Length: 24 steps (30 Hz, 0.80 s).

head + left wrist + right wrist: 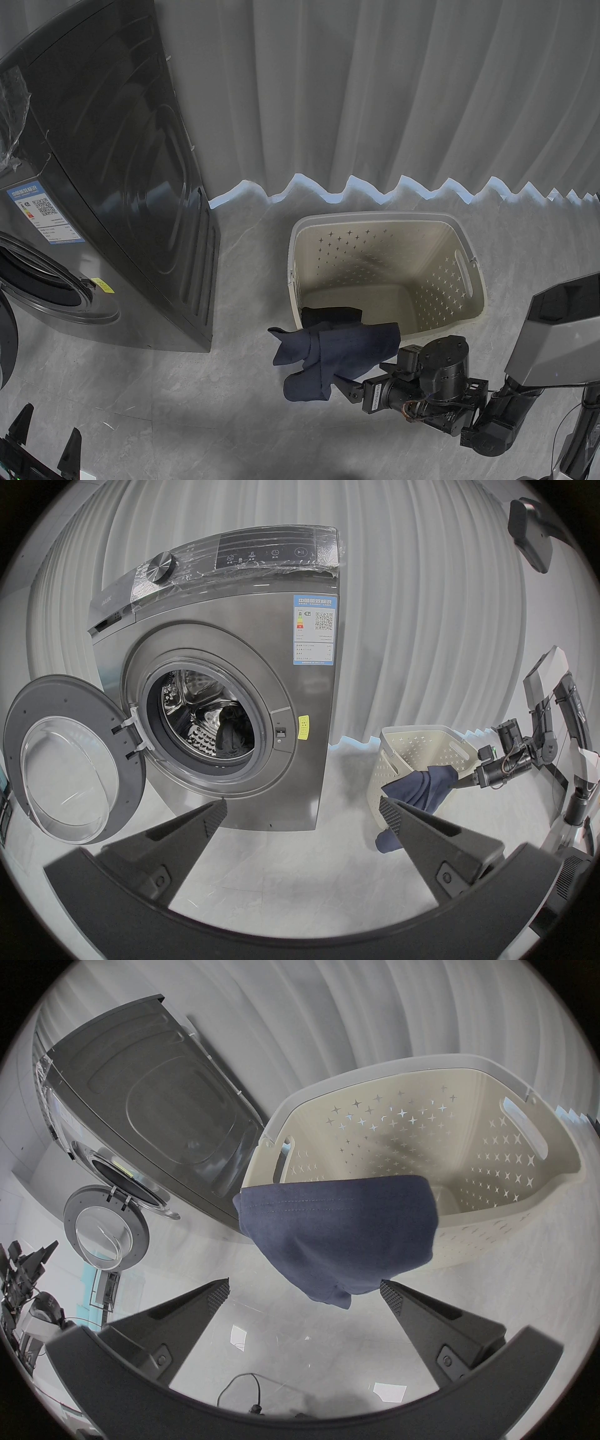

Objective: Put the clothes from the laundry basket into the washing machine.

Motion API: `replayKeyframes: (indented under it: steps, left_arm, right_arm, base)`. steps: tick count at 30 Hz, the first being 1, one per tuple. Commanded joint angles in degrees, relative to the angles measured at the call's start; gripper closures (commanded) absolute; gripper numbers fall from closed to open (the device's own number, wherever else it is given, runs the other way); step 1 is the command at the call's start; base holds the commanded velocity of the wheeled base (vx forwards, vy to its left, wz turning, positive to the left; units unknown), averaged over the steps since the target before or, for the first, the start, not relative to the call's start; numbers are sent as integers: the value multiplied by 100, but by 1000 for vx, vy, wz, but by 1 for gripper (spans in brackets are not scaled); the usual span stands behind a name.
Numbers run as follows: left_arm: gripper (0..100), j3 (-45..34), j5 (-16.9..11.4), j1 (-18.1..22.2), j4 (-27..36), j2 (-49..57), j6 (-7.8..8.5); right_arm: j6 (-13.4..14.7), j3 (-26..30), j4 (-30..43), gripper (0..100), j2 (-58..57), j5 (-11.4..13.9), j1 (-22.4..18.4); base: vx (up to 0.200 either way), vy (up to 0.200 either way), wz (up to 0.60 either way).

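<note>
My right claw (303, 1286) spread wide, gripping nothing, one navy garment (337, 356), crumpled, stitched hem, draped over near rim of one cream laundry basket (465, 250), one black garment (331, 314) inside, one dark item (234, 733) in washing machine (250, 636) drum, left claw (302, 804) open, empty.

right arm (437, 381): black, silver-grey shell | jaws: dark, triangular, ribbed, screwed
</note>
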State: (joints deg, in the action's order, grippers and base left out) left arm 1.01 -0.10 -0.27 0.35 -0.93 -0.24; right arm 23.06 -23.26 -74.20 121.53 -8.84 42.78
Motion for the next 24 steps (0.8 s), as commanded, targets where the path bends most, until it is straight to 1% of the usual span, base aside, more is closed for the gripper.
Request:
replayKeyframes:
  steps: [1, 6, 9, 19, 24]
  left_arm:
    - [0, -92, 1, 0, 0, 57, -2]
    - [0, -92, 1, 0, 0, 66, -2]
    - [0, -92, 1, 0, 0, 66, -2]
    - [0, -92, -8, 0, 0, 66, -11]
    - [0, -92, -25, 0, 0, 66, -37]
  right_arm:
    - [-4, -179, -50, 0, 310, -13, 11]
    - [-4, -346, -50, 0, 424, -13, -15]
    - [-4, -539, -50, 0, 565, -13, -6]
    - [14, -847, -77, 0, 899, -13, -50]
    - [40, -979, -279, 0, 1075, -21, -68]
  base:
    - [0, 0, 0]
    - [0, 0, 0]
    - [0, 0, 0]
    - [0, 0, 0]
    - [0, 0, 0]
